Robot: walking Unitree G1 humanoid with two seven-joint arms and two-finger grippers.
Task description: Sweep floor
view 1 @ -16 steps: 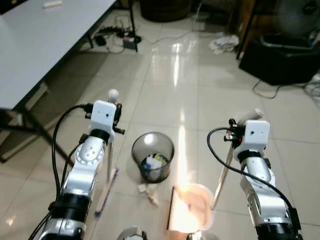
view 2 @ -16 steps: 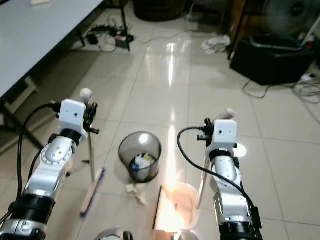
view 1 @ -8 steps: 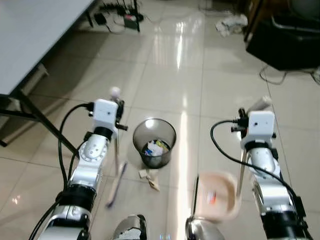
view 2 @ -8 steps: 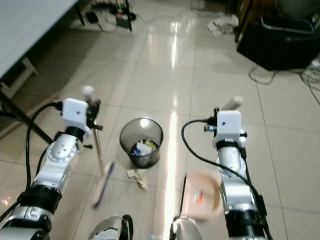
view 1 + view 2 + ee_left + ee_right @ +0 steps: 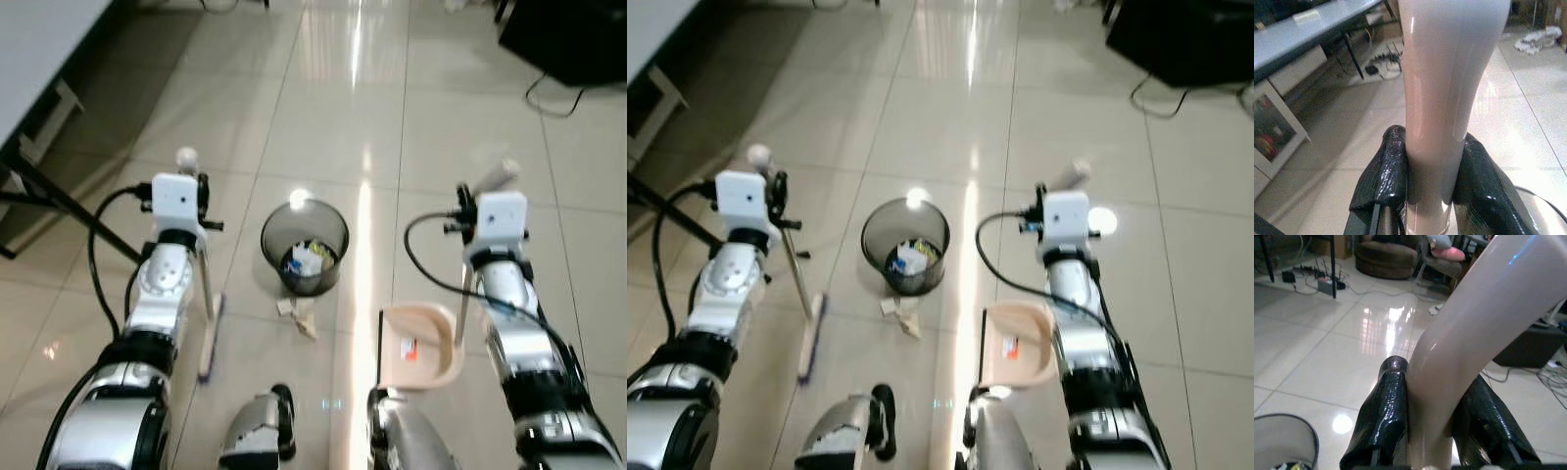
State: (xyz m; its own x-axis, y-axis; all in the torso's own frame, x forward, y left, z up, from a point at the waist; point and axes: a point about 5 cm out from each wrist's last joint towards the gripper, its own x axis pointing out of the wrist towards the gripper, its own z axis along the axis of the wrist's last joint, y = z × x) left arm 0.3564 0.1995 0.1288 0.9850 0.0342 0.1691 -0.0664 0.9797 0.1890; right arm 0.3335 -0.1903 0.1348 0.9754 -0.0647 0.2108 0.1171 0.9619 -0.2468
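One broom (image 5: pixel 207 311), one dustpan (image 5: pixel 423 343), one bin (image 5: pixel 305 245) on the tiled floor (image 5: pixel 323 117).
The left gripper (image 5: pixel 1432 174) pinches the broom's pale handle, its head on the tiles left of the bin. The right gripper (image 5: pixel 1435 426) clamps the dustpan's handle; the pan sits right of the bin. Two paper scraps (image 5: pixel 298 313) lie just before the bin, which holds trash. One table (image 5: pixel 29 69) stands far left.
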